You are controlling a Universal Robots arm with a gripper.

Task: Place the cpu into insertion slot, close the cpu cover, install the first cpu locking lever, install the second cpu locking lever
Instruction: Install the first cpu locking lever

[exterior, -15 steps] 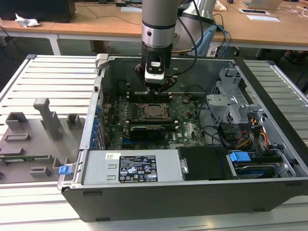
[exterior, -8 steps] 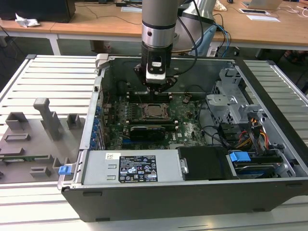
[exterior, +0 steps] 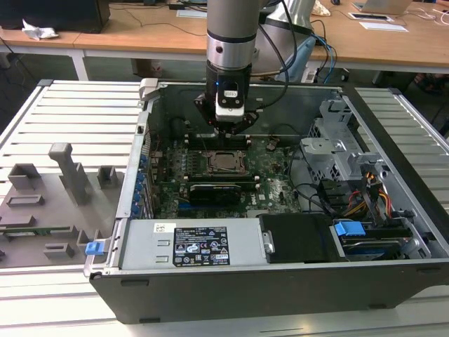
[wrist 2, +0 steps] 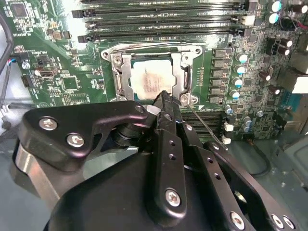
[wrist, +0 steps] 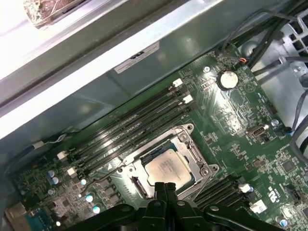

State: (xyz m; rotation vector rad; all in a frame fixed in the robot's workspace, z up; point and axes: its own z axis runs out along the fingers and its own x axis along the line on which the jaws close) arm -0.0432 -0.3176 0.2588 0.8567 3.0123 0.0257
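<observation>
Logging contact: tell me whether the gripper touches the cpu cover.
Cannot tell. In the second wrist view the gripper overlaps the cpu cover at its edge, hiding any gap.

Slatted white table (exterior: 70, 105), open computer case (exterior: 280, 288), grey fixture tray (exterior: 43, 212)

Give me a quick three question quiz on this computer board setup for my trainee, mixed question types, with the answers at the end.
1. True or false: the gripper holds the chip.
2. The metal cover frame is: A) standing upright, B) lying flat around the chip, C) off on the table.
3. Fill in: the gripper's fingers are ___.
Key: 1 false, the chip sits on the green board; 2 B; 3 shut, on nothing.
</observation>
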